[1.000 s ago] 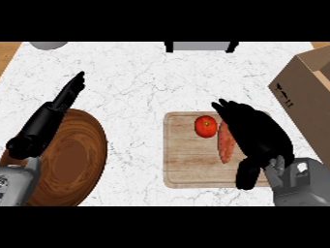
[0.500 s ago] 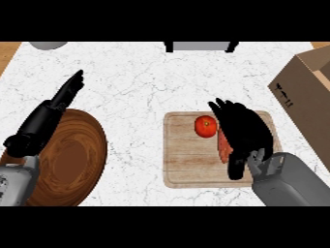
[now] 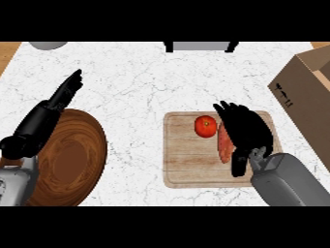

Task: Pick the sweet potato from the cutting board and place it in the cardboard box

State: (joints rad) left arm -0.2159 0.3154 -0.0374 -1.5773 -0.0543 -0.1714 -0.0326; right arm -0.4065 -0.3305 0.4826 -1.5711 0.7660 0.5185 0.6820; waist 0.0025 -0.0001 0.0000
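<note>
1. Here, the sweet potato [image 3: 225,143], long and reddish, lies on the pale wooden cutting board [image 3: 188,164], beside a round red tomato [image 3: 206,126].
2. The right hand [image 3: 247,131] covers its right side, fingers extended, thumb alongside.
3. The cardboard box [image 3: 307,104] stands right of the board.
4. The left hand [image 3: 50,111], fingers straight, rests above a dark wooden bowl [image 3: 71,160] on the marbled counter [image 3: 139,82].

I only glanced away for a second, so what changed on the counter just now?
The right hand sank lower over the sweet potato, its forearm drawing in beneath; whether it grips yet is unclear. The tomato, cutting board, cardboard box, wooden bowl and open left hand stayed put.
</note>
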